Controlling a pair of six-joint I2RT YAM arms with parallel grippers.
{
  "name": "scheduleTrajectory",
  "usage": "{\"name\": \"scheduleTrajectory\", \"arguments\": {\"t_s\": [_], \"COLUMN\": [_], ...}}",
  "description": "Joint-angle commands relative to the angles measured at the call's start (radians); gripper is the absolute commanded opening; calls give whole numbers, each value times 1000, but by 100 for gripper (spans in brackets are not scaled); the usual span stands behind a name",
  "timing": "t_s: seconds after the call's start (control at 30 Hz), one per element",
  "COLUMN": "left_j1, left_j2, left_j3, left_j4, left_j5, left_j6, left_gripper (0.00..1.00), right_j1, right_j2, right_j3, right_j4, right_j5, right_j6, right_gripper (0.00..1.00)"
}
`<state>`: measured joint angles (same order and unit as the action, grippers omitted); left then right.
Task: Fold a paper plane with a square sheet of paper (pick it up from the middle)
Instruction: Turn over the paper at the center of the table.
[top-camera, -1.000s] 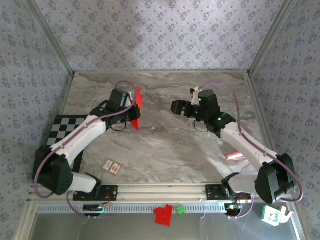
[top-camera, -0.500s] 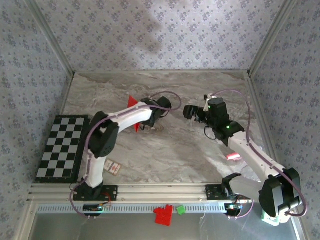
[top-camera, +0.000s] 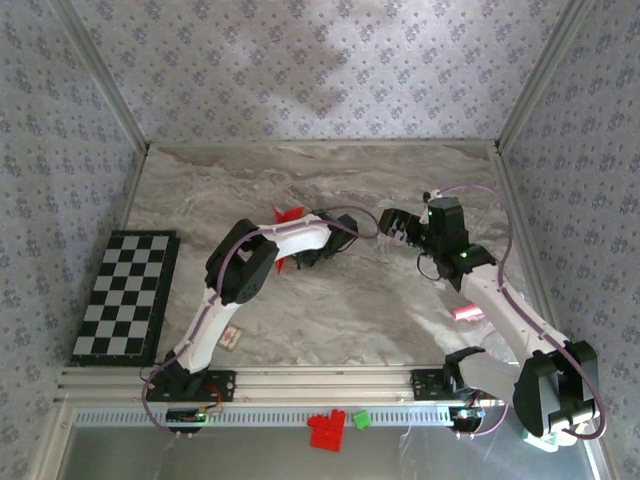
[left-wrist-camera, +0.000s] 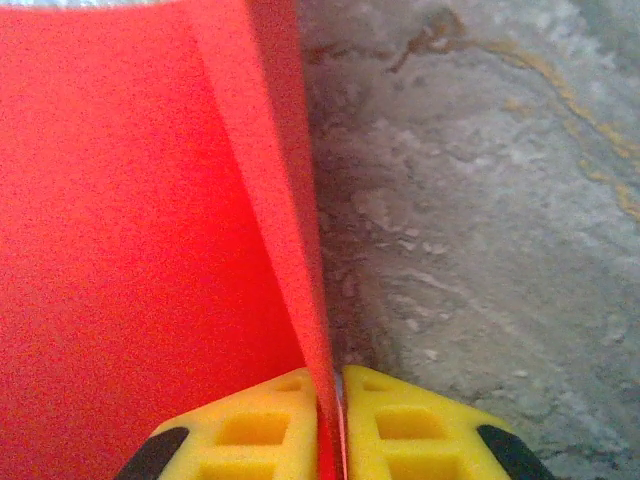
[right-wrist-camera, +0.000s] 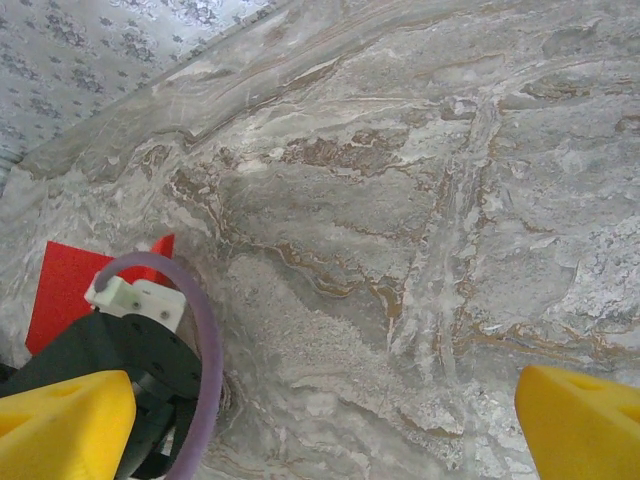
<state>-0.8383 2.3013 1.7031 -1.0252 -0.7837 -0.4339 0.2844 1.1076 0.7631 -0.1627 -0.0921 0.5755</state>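
The square sheet of paper (left-wrist-camera: 130, 200) is bright red and creased, with one flap standing up along a fold. My left gripper (left-wrist-camera: 331, 420) is shut on its folded edge, the yellow fingers (left-wrist-camera: 260, 425) pressed on either side. From above, the left gripper (top-camera: 300, 245) sits mid-table, and the red paper (top-camera: 288, 214) pokes out behind the forearm. My right gripper (top-camera: 388, 222) hangs to the right of it, apart from the paper. It is open (right-wrist-camera: 325, 420) over bare table, and the red paper (right-wrist-camera: 65, 285) lies beyond the left wrist.
A checkerboard mat (top-camera: 125, 295) lies at the left edge. A small white card with a red mark (top-camera: 228, 335) is near the left base and a pink object (top-camera: 468, 313) beside the right arm. A red toy-brick block (top-camera: 327, 430) and green block (top-camera: 361, 420) sit below the rail.
The left arm has turned and come down near mid-table, carrying the red paper with it. The right gripper has shifted a little to the right, staying open.
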Motion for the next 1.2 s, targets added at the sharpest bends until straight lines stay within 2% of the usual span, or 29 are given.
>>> {"name": "scheduleTrajectory", "arguments": {"t_s": [0.0,0.4,0.67,0.97,1.07,1.17], "left_j1": [-8,-26,-35,-63,-51,7], "left_j2": [10,-42,-150,-412,-514,-587], "left_j3": [25,31,-37,-288,-366,-431], "left_j4": [-23,-31,19,207,244,279], "left_j5": [45,187,377,662,675,678], "left_j6": [-7,-95,-189,-289,-287,-284], "left_gripper": [16,30,34,34,34,33], "right_j1": [-13,-25,-42,-47,-44,-37], "right_j2": [-14,10,6,11,18,30], "right_j3": [-9,-7,-9,-14,-13,-14], "right_j4": [-12,5,4,13,23,35], "right_j5": [-18,-47,-60,-70,-80,-90], "right_j6": [31,46,96,107,111,113], "right_gripper": [99,98,98,97,97,97]}}
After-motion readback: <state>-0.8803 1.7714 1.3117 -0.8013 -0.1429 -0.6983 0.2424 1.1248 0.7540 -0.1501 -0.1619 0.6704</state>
